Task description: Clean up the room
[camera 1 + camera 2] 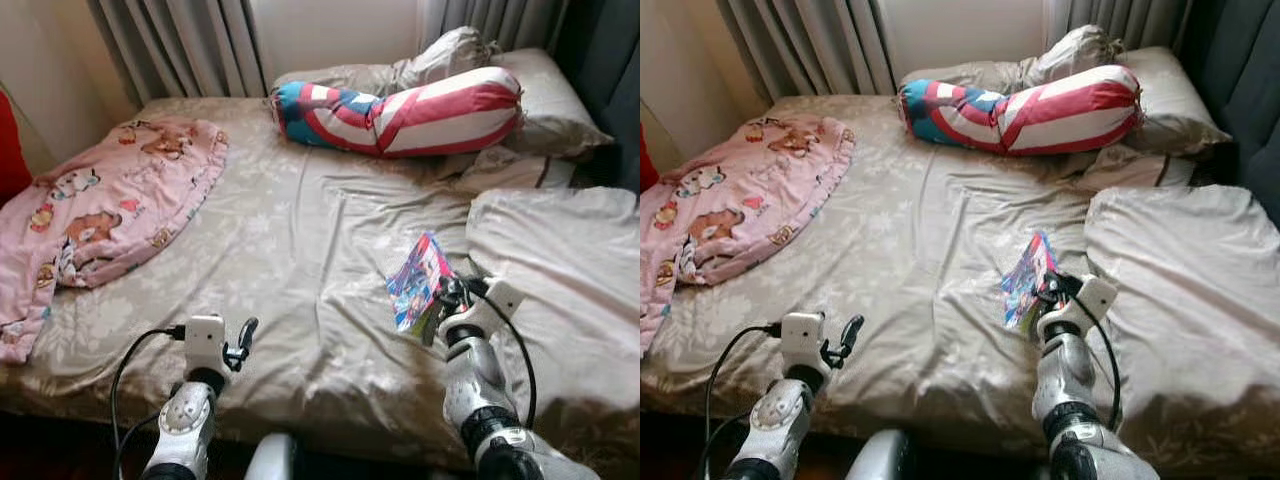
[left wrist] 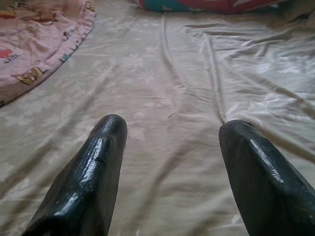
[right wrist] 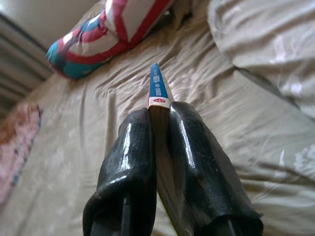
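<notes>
A thin, colourful book (image 1: 418,280) is held up off the beige bedsheet (image 1: 300,250) at the right of the bed. My right gripper (image 1: 444,300) is shut on its lower edge; in the right wrist view the book's blue spine (image 3: 157,88) sticks out between the two pressed-together fingers (image 3: 133,162). My left gripper (image 1: 243,343) hovers open over the sheet near the bed's front edge, nothing between its fingers (image 2: 93,172).
A pink cartoon-print blanket (image 1: 100,210) lies crumpled at the left of the bed. A red, white and blue bolster (image 1: 400,110) and beige pillows (image 1: 550,100) lie at the head. A folded beige duvet (image 1: 560,270) covers the right side. Grey curtains (image 1: 180,45) hang behind.
</notes>
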Controlling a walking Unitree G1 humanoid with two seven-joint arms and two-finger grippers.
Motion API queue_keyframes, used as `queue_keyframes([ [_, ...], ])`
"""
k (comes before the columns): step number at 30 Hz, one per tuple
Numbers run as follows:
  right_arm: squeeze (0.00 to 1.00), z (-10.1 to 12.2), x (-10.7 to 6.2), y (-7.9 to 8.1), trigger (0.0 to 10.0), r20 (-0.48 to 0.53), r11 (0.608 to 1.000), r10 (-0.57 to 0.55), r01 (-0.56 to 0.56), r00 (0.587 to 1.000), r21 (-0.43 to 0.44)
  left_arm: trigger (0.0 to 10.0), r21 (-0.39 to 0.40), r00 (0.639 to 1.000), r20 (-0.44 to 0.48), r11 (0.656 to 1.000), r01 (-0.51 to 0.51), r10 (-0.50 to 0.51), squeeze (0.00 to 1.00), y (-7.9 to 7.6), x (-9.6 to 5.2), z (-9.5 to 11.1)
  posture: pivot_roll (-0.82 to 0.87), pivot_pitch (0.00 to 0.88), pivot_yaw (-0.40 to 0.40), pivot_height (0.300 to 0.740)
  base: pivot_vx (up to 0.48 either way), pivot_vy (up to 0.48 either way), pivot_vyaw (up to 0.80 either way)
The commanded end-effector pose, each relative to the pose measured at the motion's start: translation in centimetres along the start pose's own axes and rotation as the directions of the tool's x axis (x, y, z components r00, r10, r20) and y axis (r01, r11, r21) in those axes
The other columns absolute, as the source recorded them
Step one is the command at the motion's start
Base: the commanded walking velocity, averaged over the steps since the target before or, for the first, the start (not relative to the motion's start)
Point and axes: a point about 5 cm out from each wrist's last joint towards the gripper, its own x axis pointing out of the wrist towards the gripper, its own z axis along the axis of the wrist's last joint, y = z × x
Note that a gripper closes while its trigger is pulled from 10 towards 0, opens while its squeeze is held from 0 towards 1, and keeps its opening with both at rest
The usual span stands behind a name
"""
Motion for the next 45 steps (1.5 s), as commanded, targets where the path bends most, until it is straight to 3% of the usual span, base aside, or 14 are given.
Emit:
queue_keyframes([
  [1, 0.00, 0.6, 0.5, 0.8, 10.0, 0.014, 0.999, 0.030, -0.030, 0.999, 0.021, 10.0, 0.025, 1.000, 0.002, 1.000, 0.005, -0.005, 0.00, 0.6, -0.3, 0.1, 0.11, 0.129, 0.104, 0.637, 0.000, 0.000, 0.00],
  [10, 0.00, 1.7, 1.4, 2.0, 10.0, 0.051, 0.978, 0.078, -0.086, 0.996, 0.189, 10.0, 0.055, 1.000, 0.011, 0.998, 0.006, -0.007, 0.00, 1.4, -1.7, 0.5, 0.14, 0.184, 0.119, 0.637, 0.000, 0.000, 0.00],
  [13, 0.00, 2.1, 1.5, 1.2, 10.0, 0.064, 0.964, 0.030, -0.046, 0.998, 0.261, 10.0, 0.066, 1.000, 0.008, 0.998, 0.013, -0.014, 0.00, 1.4, -2.1, 0.6, 0.14, 0.201, 0.122, 0.637, 0.000, 0.000, 0.00],
  [16, 0.00, 1.9, 1.2, -0.1, 10.0, 0.042, 0.960, -0.030, 0.017, 0.999, 0.280, 10.0, 0.068, 1.000, 0.001, 0.998, 0.016, -0.016, 0.00, 1.4, -2.5, 0.5, 0.15, 0.214, 0.123, 0.637, 0.000, 0.000, 0.00],
  [17, 0.00, 1.3, 0.7, -1.4, 10.0, 0.004, 0.960, -0.088, 0.083, 0.996, 0.269, 10.0, 0.068, 1.000, -0.008, 0.997, 0.018, -0.018, 0.00, 1.3, -2.9, 0.4, 0.15, 0.221, 0.123, 0.637, 0.000, 0.000, 0.00],
  [18, 0.00, 1.3, 0.7, -1.4, 10.0, 0.004, 0.960, -0.088, 0.083, 0.996, 0.269, 10.0, 0.068, 1.000, -0.008, 0.997, 0.018, -0.018, 0.00, 1.3, -2.9, 0.4, 0.15, 0.221, 0.123, 0.637, 0.000, 0.000, 0.00],
  [19, 0.00, 0.6, 0.1, -2.6, 10.0, -0.031, 0.961, -0.132, 0.136, 0.991, 0.239, 10.0, 0.067, 1.000, -0.019, 0.998, 0.021, -0.020, 0.00, 1.2, -3.2, 0.4, 0.15, 0.225, 0.124, 0.637, 0.000, 0.000, 0.00],
  [25, 0.00, -1.1, -1.6, -5.2, 10.0, -0.105, 0.960, -0.223, 0.237, 0.969, 0.152, 10.0, 0.065, 0.999, -0.040, 0.997, 0.029, -0.026, 0.00, 0.8, -3.8, 0.2, 0.15, 0.223, 0.124, 0.637, 0.000, 0.000, 0.00],
  [44, 0.00, -0.9, -1.9, -6.3, 10.0, -0.124, 0.951, -0.285, 0.296, 0.951, 0.086, 10.0, 0.061, 0.996, -0.083, 0.997, 0.046, -0.040, 0.00, 0.5, -3.9, -0.1, 0.14, 0.211, 0.132, 0.637, 0.000, 0.000, 0.00],
  [45, 0.15, -0.9, -2.0, -6.4, 10.0, -0.126, 0.951, -0.287, 0.298, 0.950, 0.082, 10.0, 0.061, 0.995, -0.086, 0.997, 0.045, -0.040, 0.00, 0.5, -4.0, -0.2, 0.15, 0.210, 0.131, 0.637, 0.000, 0.000, 0.00],
])
